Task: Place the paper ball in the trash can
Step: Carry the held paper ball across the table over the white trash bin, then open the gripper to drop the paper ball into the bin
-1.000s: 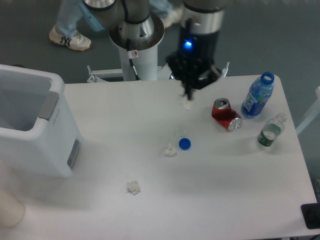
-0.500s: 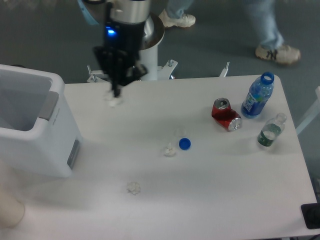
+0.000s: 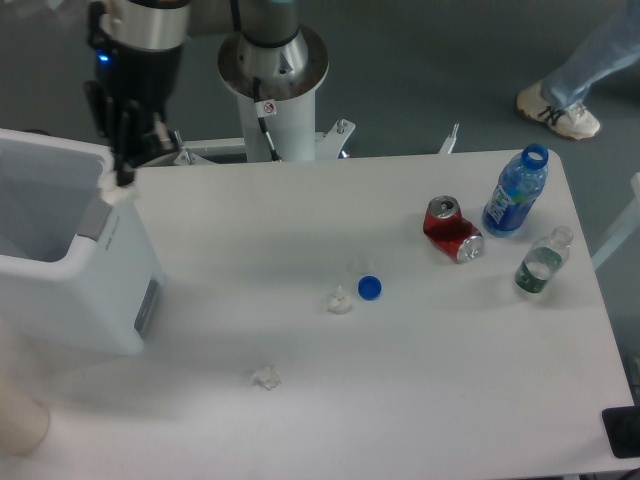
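Hanging at the upper left of the frame, the end effector (image 3: 124,178) pinches the paper ball (image 3: 120,191) between its fingertips, right at the far right corner of the trash can (image 3: 60,265). Toward the right on the surface (image 3: 400,390) lie a blue cap (image 3: 369,288), a red can (image 3: 451,229) and two bottles (image 3: 516,190).

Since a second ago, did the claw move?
Yes. The claw swung left, away from the red can, and now sits at the trash can rim.
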